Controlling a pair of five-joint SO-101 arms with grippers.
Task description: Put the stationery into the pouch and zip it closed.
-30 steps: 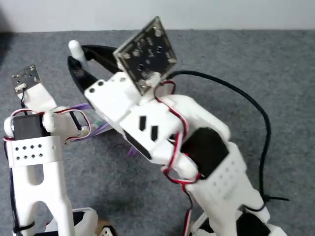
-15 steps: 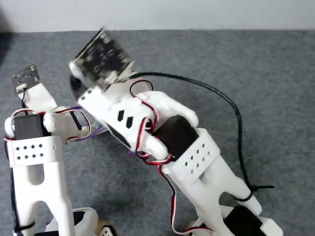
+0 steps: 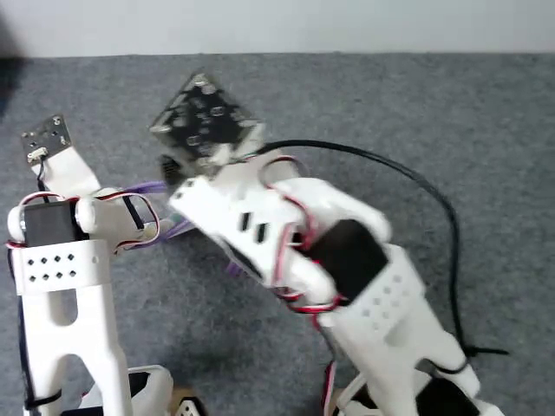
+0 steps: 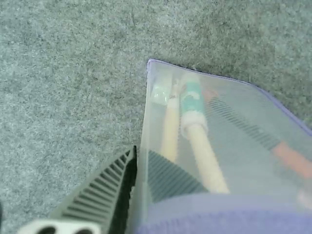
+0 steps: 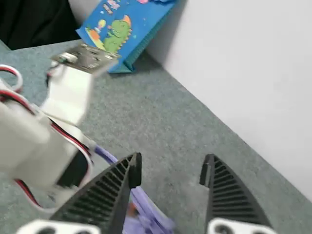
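High view: grey carpeted bench (image 3: pixel 486 113); purple-edged translucent pouch (image 3: pixel 152 187) peeks out between the white left arm (image 3: pixel 61 251) and the white right arm (image 3: pixel 364 286).

Left wrist view: pouch is gripped in the left claw (image 4: pixel 129 165); cream green-banded pen (image 4: pixel 195 126) and yellow pencil (image 4: pixel 170 131) inside.

Right wrist view: right claw (image 5: pixel 168 170) spread wide above the bench; pouch's purple edge just below; blue dinosaur-print bag (image 5: pixel 126 29) leans on the wall.
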